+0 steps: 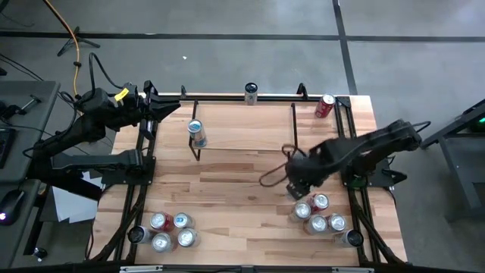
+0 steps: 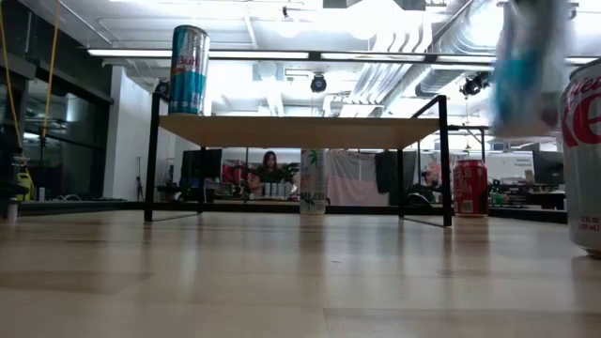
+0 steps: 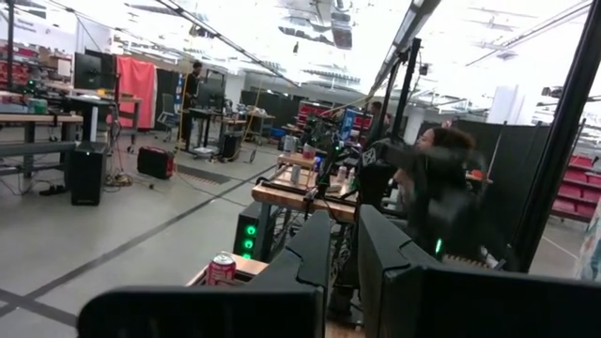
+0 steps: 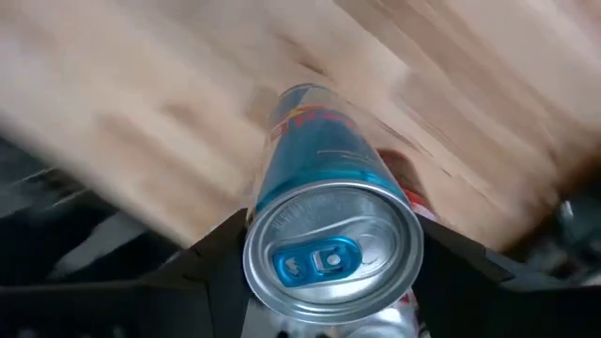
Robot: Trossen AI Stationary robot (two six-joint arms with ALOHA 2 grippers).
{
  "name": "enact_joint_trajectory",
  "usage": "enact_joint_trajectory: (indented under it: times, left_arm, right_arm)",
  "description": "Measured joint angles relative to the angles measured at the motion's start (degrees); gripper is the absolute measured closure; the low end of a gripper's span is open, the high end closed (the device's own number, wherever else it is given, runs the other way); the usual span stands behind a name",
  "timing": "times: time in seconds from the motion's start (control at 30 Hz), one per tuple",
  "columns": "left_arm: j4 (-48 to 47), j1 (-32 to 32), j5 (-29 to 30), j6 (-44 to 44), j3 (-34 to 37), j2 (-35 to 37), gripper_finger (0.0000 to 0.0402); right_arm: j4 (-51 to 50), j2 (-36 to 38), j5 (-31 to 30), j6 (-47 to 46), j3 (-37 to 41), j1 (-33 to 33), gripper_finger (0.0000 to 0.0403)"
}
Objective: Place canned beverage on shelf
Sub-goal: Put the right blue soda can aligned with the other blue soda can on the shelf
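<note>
Blue-and-silver slim aluminium can (image 4: 324, 225) clamped between the right tool's (image 1: 300, 187) fingers, above the cluster of cans (image 1: 322, 216); left tool (image 3: 343, 272) closed, empty, beside the table (image 1: 242, 189).

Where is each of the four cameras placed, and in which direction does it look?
High view: above the table, looking straight down; both arms show, right gripper over the near-right cans.
Low view: at tabletop height, looking level across at the shelf; no arm shows clearly.
Left wrist view: on the left arm, facing the room; own dark fingers show.
Right wrist view: on the right arm, looking down on a blue can between its fingers.
Shared: high and low views both show the can on the shelf.
</note>
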State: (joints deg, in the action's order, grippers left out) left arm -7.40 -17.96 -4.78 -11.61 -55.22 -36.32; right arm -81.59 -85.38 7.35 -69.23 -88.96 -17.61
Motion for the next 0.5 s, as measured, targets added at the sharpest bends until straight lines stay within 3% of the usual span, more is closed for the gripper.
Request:
enact_joint_trajectory:
  times: [0.23,0.5]
  left_arm:
    - [0.00,-0.02,0.42,0.19,0.00,-0.02,0.0399]
    - [0.00,0.00,0.45,-0.29,0.00,-0.03,0.0399]
  right_arm:
    - [-7.87,-0.40,-0.94,6.87,-23.53,9.27,0.0183]
    - [-8.97,-5.82,-5.24,19.48,-34.94,20.13,0.0183]
